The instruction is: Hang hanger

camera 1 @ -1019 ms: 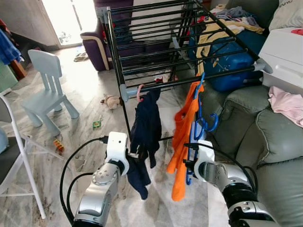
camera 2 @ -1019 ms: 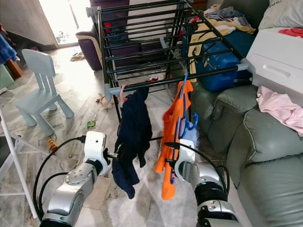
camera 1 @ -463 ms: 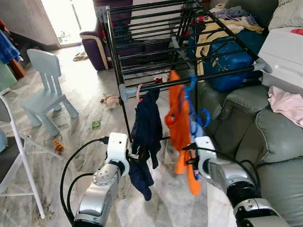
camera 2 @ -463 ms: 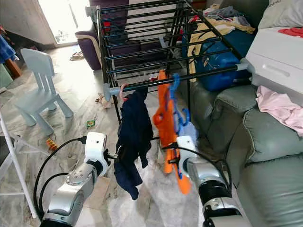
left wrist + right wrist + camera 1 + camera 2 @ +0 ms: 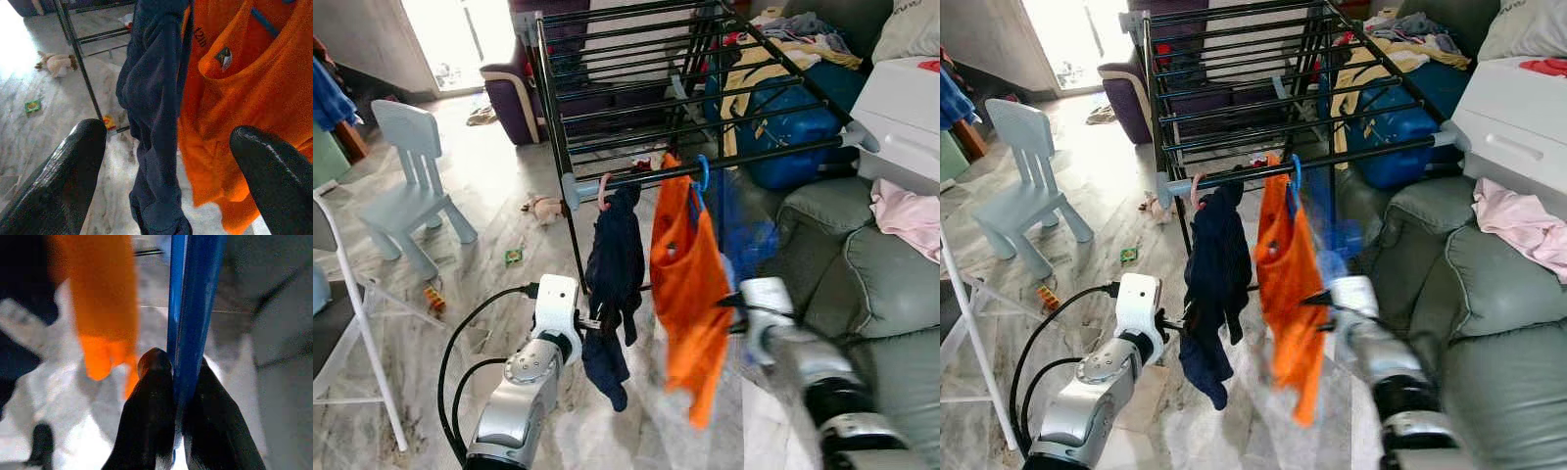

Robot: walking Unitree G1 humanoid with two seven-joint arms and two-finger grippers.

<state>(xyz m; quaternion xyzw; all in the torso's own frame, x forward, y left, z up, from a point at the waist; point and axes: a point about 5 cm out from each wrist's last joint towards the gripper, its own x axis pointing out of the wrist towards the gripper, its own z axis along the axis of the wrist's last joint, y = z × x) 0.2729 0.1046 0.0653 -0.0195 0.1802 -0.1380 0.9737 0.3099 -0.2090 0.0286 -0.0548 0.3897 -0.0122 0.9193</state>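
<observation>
An orange shirt [image 5: 688, 274] hangs on a blue hanger whose hook [image 5: 702, 174] sits over the front rail of the black drying rack [image 5: 636, 98]. My right gripper [image 5: 181, 396] is shut on a blue hanger bar [image 5: 190, 308], low and to the right of the shirt; its arm [image 5: 783, 338] is blurred. A navy garment [image 5: 615, 264] hangs from a pink hook [image 5: 604, 192] on the same rail. My left gripper [image 5: 166, 134] is open just before the navy garment, with nothing between its fingers [image 5: 78, 161].
A grey-green sofa [image 5: 862, 264] with a pink cloth [image 5: 906, 211] stands close on the right, beside a white drawer unit [image 5: 901, 108]. A light blue child's chair [image 5: 411, 186] and a folding chair [image 5: 342, 323] are at the left. Small toys [image 5: 545, 208] lie on the marble floor.
The orange shirt has swung from edge-on to face-on, and its blue hook now rests on the front rail. My right arm has moved to the right. The left arm is unchanged.
</observation>
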